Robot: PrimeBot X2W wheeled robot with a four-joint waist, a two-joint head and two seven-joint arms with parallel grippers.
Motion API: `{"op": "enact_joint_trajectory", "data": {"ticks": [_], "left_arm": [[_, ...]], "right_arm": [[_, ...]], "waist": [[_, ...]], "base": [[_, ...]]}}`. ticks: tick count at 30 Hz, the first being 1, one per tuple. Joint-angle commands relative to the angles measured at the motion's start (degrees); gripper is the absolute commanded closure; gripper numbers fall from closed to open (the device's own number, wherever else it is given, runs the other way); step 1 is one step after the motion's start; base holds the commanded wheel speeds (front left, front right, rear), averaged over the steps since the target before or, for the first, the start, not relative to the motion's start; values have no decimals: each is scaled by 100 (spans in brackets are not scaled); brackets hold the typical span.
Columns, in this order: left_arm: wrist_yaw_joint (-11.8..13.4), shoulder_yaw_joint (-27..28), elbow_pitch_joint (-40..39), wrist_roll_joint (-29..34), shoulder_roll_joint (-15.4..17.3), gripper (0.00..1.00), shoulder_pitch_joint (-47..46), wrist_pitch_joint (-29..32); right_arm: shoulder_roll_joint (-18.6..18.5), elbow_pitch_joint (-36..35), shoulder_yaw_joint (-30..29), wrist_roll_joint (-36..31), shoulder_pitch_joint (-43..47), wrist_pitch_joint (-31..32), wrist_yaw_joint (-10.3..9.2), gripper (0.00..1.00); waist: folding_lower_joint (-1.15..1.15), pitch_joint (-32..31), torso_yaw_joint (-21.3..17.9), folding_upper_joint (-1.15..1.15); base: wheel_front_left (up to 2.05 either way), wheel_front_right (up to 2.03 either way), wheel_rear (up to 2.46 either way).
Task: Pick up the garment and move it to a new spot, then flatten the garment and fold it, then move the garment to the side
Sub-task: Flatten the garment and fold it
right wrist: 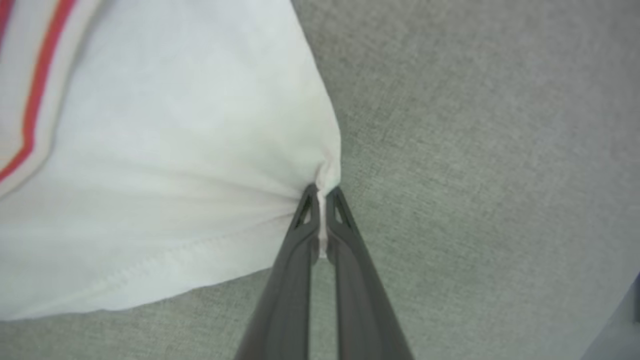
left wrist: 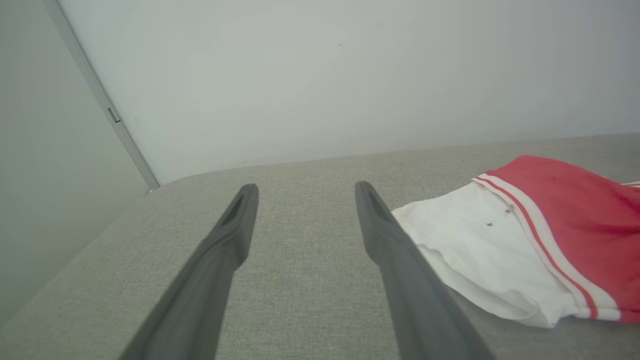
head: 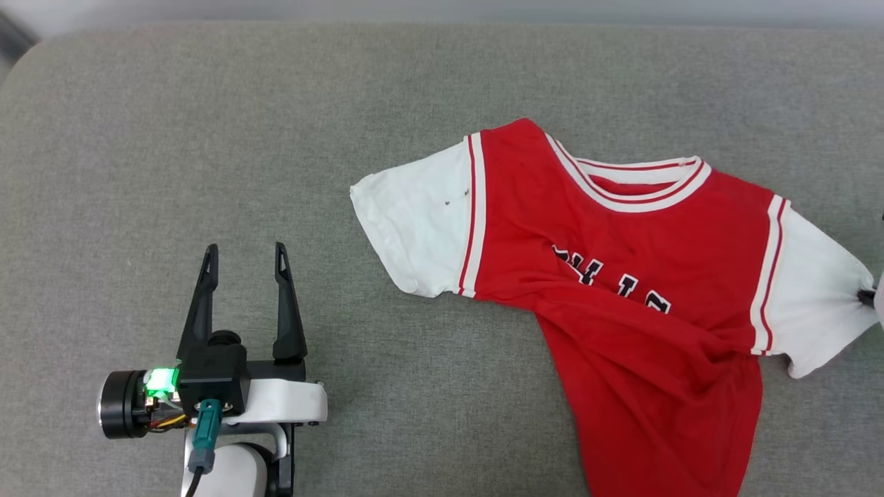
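The garment (head: pixel 621 276) lies rumpled on the grey fabric surface (head: pixel 207 138), right of centre, collar toward the far side. Its right sleeve is bunched to a point at the right edge. The left gripper (head: pixel 245 255) is at the lower left, fingers spread, well apart from it.
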Motion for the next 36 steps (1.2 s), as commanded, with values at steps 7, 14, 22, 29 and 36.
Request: {"op": "enact_joint_trajectory", "data": {"ticks": [7,14,22,29,36], "left_arm": [[-30,153,59,44,121,0,166,-14],[-152,337,-21,46,390,0,148,-14],[-712,519,428,-156,972,0,-566,41],[-1234,276,703,-11,1473,0,-1590,768],[-1863,34,981,-236,1823,0,-2633,1963]], "right_arm": [[253,203,-600,-480,44,-1357,-6,0],[600,474,-1414,-1271,238,-2720,-5,0],[1547,359,-3486,-2540,793,-4167,-5,0],[2983,-1797,-5939,-4247,2464,-4201,-5,0],[4252,-3544,-6723,-5046,3935,-4202,-5,0]], "waist": [[0,-542,-234,0],[0,-842,-460,0],[0,-958,-735,0],[0,-866,-969,0],[0,-678,-1121,0]], "base": [[0,0,0],[0,0,0],[0,0,0],[0,0,0],[0,0,0]]}}
